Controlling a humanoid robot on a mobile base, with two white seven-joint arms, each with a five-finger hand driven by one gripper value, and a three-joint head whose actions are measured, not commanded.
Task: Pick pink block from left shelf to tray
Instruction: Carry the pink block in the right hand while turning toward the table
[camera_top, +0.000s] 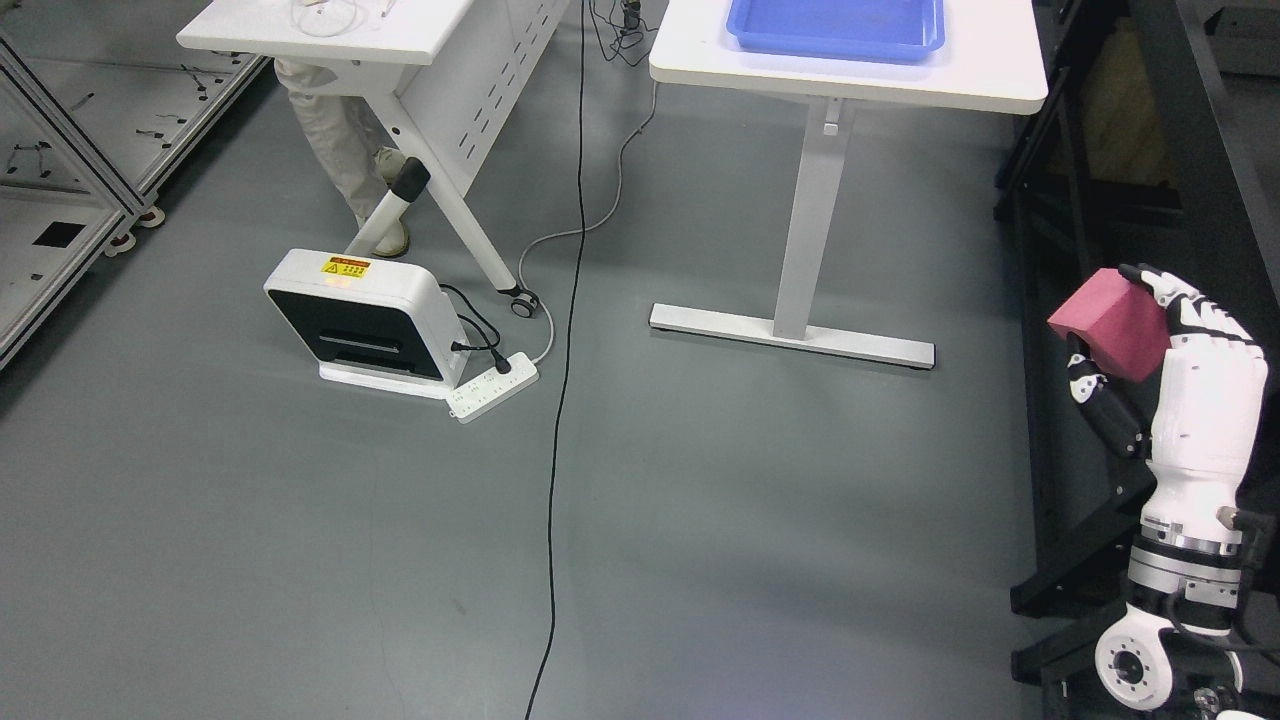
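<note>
One sign shows: a small yellow warning label (345, 267) on the top face of a white and black device (355, 320) that stands on the floor at the left, near a white power strip (492, 386). The label carries a red band and dark marks, but its print is too small to read. No other text, brand, number or sign can be read anywhere in the head view.
</note>
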